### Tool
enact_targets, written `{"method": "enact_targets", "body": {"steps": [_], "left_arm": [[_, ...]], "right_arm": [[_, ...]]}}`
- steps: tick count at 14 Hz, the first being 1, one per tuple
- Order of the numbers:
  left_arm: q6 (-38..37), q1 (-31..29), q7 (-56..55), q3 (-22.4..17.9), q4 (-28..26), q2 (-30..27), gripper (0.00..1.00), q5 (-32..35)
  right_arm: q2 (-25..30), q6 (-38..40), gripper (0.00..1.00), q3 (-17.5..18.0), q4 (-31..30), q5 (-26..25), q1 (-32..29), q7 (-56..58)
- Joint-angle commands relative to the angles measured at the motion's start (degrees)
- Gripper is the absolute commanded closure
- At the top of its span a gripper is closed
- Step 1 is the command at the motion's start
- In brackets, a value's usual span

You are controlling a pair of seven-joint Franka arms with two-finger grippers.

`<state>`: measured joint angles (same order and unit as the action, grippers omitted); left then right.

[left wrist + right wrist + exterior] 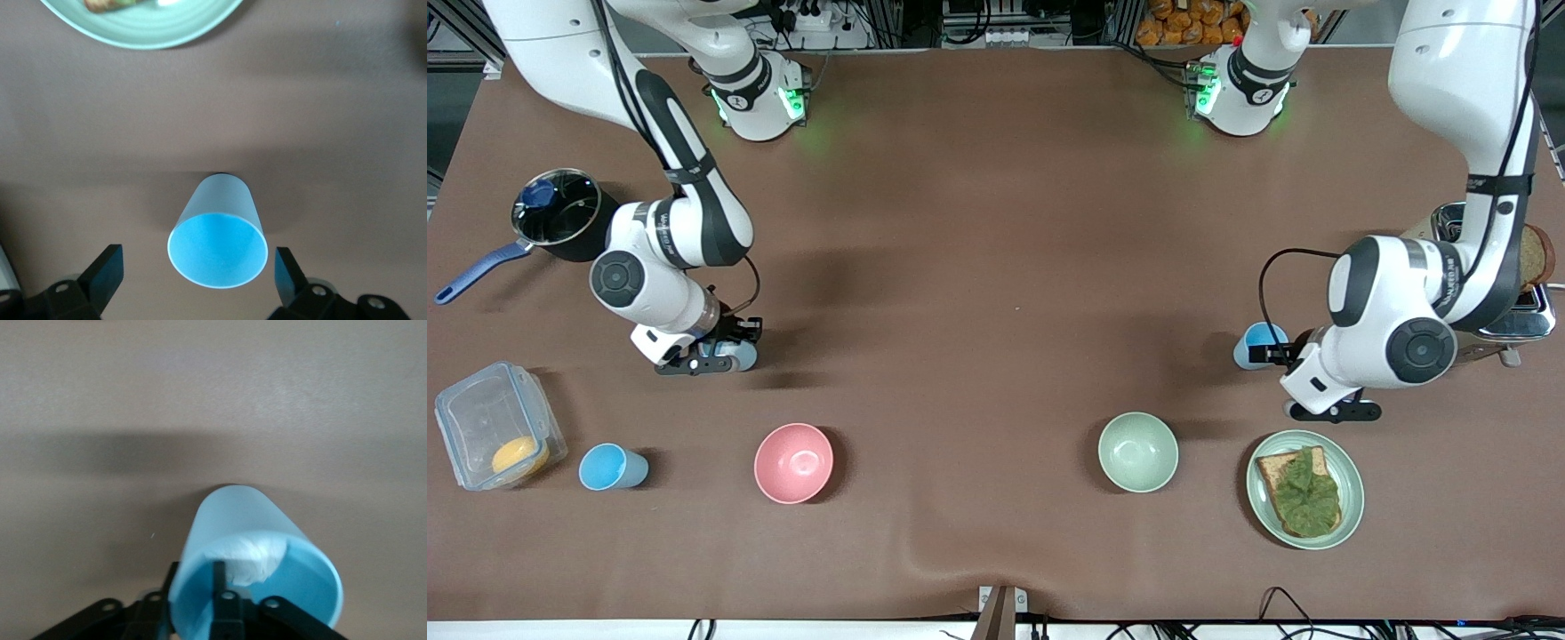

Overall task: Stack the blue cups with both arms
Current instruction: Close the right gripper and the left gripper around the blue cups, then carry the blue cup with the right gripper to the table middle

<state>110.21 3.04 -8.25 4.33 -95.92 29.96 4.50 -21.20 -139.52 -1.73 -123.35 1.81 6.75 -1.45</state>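
The front view shows three blue cups on the brown table (996, 222). One stands alone (612, 467) between a clear lidded container (498, 427) and the pink bowl (793, 462), nearer the camera than the right gripper (711, 354). A second cup (740, 356) is barely visible at that gripper, hidden by the wrist. A third cup (1258, 345) sits partly hidden beside the left gripper (1294, 356), at the left arm's end, farther from the camera than the green plate (1352, 498) with the topped toast (1303, 492) and the pale green bowl (1138, 452).

The right wrist view makes plain what the front view hides: the right gripper (230, 600) is closing on the cup's (247, 567) rim, one finger (223, 590) inside the wall, the cup tilted.

The left wrist view shows the left gripper (197, 273) spread wide, its fingers (107, 270) either side of the upright cup (219, 240) without touching it, the plate's rim (153, 30) near.

A lidded saucepan (556, 209) with a blue handle sits toward the right arm's end, and a toaster (1525, 311) sits partly hidden by the left arm.
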Motion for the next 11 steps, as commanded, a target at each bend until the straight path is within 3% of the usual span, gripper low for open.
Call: {"method": "enact_targets", "body": {"steps": [1, 5, 9, 11], "left_arm": [[0.27, -0.4, -1.07, -0.02, -0.93, -0.34, 0.0, 1.48], [0.27, -1.01, -1.07, -0.2, -2.16, 0.09, 0.0, 1.48], [0.36, -0.05, -2.21, -0.19, -3.93, 1.41, 0.0, 4.9], [0.36, -0.05, -2.3, -0.11, -4.1, 2.03, 0.0, 5.52]], "right_arm": [[0.45, 5.8, 1.0, 0.5, 4.06, -0.5, 0.45, -1.1], [0.45, 21.98, 1.0, 0.68, 16.01, -0.06, 5.62, -4.07], [-1.3, 24.47, 1.0, 0.76, 20.85, 0.91, 16.78, -18.3], [-3.75, 24.56, 1.0, 0.76, 23.84, 5.36, 22.15, -24.45]]}}
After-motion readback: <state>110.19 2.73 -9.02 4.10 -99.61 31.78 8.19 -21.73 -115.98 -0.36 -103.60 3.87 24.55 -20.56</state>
